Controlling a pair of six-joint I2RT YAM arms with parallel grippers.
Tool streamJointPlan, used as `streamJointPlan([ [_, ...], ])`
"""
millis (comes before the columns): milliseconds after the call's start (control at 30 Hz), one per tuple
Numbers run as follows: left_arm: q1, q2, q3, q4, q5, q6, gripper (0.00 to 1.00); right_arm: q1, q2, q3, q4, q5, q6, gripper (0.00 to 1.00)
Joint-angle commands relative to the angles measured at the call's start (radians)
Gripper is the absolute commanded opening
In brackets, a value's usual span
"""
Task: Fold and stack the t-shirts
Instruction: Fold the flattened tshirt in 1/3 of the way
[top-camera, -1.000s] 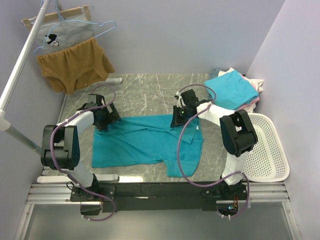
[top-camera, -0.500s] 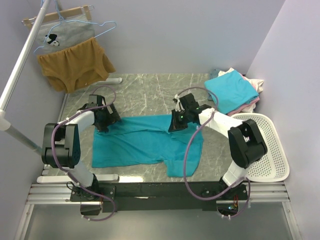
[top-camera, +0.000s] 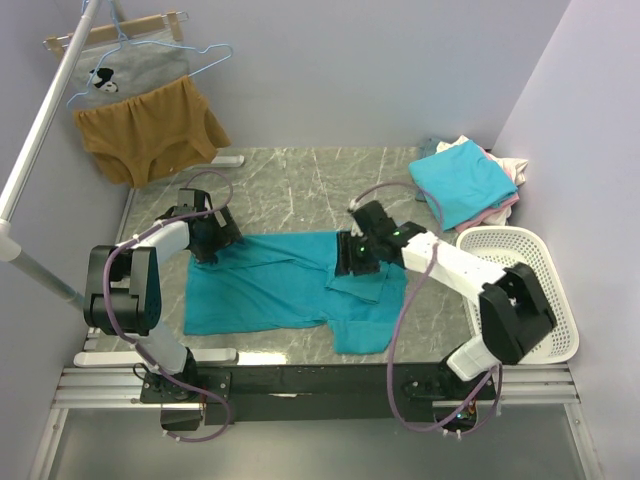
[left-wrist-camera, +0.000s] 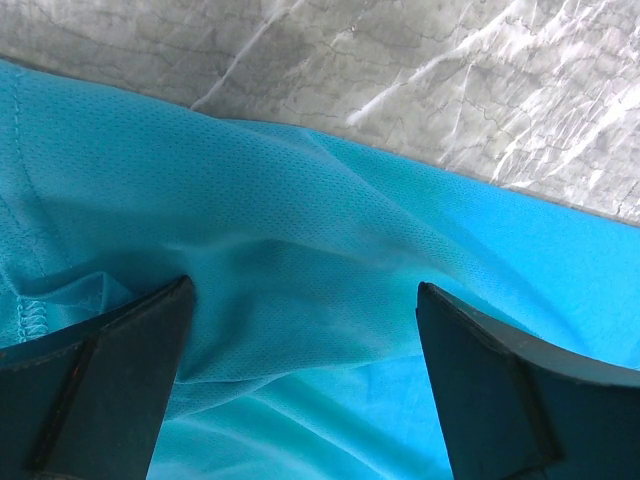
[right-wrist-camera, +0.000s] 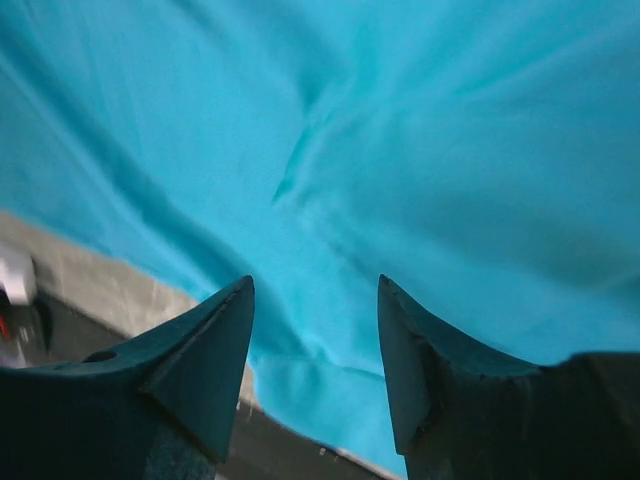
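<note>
Jaws of the left gripper (left-wrist-camera: 302, 290) gape wide over the teal t-shirt (top-camera: 270, 285), clamping nothing; the right gripper (right-wrist-camera: 315, 282) has its jaws parted too. The shirt lies spread on the surface (top-camera: 290, 190), left of the white basket (top-camera: 560, 310).

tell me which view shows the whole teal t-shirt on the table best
top external: it shows nearly the whole teal t-shirt lying on the table, with its outline clear. The left wrist and right wrist views each show only a close patch of its fabric, no outline.
</note>
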Motion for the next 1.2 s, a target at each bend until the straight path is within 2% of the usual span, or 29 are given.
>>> streamJointPlan([
  [0,-0.008,-0.019,0.028,0.0,-0.007,0.009,1.0,-0.099,-0.071,0.063,0.04,0.159,-0.03,0.6],
  [167,-0.008,-0.051,0.042,-0.029,-0.028,0.015,0.99,-0.271,0.078,0.098,0.134,0.049,-0.05,0.57],
  [267,-0.008,-0.045,0.034,-0.041,-0.046,0.014,0.99,-0.312,0.185,0.161,0.171,-0.004,-0.043,0.56],
  [333,-0.008,-0.043,0.033,-0.06,-0.063,0.009,1.0,-0.317,0.242,0.195,0.146,0.039,-0.044,0.54],
  [533,-0.008,-0.1,0.007,-0.101,-0.114,0.001,0.99,-0.392,0.26,0.181,0.154,0.11,-0.035,0.56],
  [667,-0.006,-0.117,-0.016,-0.109,-0.139,-0.005,0.99,-0.46,0.247,0.129,0.207,0.066,-0.05,0.56],
  [833,-0.005,-0.123,-0.035,-0.107,-0.157,-0.022,0.99,-0.51,0.28,0.143,0.21,0.041,-0.081,0.57],
  [1167,0.014,-0.141,-0.058,-0.104,-0.184,-0.032,0.99,-0.526,0.302,0.158,0.281,-0.082,-0.076,0.56],
])
